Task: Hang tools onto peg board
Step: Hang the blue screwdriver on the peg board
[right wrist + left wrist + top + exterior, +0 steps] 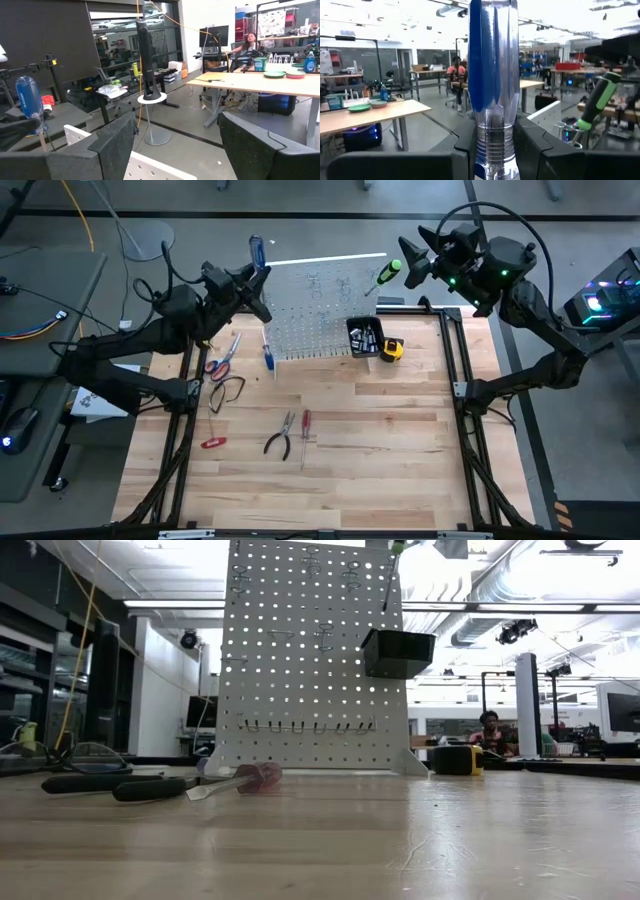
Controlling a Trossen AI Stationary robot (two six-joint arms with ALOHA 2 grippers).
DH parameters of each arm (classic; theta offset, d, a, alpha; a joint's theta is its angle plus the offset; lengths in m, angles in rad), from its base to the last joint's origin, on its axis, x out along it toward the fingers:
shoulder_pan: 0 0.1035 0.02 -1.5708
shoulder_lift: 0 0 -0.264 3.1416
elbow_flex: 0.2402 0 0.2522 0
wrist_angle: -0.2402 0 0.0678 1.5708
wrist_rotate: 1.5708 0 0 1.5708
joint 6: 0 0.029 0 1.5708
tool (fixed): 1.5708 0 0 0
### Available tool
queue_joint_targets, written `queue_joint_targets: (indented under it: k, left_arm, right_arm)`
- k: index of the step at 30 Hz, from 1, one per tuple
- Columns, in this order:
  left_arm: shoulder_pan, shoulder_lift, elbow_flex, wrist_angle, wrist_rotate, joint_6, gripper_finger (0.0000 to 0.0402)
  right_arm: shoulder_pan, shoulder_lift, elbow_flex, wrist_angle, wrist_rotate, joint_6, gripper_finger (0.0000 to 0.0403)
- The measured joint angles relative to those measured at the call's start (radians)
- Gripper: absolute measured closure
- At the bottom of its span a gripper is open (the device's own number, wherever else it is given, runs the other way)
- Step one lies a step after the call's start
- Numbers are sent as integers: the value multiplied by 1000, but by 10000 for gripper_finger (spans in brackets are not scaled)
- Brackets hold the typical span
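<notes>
From my console, taking the peg board (318, 310) as the anchor, nearest to me on the counter (380, 460) lie a pair of dark-handled pliers (279, 436) and a slim red screwdriver (306, 426) just beside them, with a small red T-handled hex key off toward the left arm's side. Closer to the board I see a dark wire loop (227, 392), the small scissors (222, 356) and a blue screwdriver (268, 357) lying just before the board's near edge. The black bin (364, 337) sits on the board's right portion, and a yellow tape measure (392, 349) rests just beside that bin. In the low view the board stands upright with the bin hanging on its face and a row of hooks along its lower part. At the board's far left corner my left pincer (256, 278) is clamped on a blue-handled screwdriver (490, 85), handle pointing up. A green-black screwdriver (386, 273) rests at the board's far right corner. Just beyond that corner hovers my right pincer (415, 258), fingers spread apart and empty. Behind the board, across the room, a person (489, 732) sits at a desk.
</notes>
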State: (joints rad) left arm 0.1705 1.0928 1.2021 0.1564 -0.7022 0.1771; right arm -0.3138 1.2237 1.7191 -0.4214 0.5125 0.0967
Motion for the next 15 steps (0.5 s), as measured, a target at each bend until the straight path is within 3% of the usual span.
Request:
queue_joint_targets:
  k: [10, 15]
  left_arm:
    - [10, -13, -68, 50, -67, -30, 326]
    - [28, -4, -113, 150, -70, -13, 326]
  right_arm:
    - [0, 0, 0, 0, 0, -8, 128]
    - [0, 0, 0, -1, 0, -8, 128]
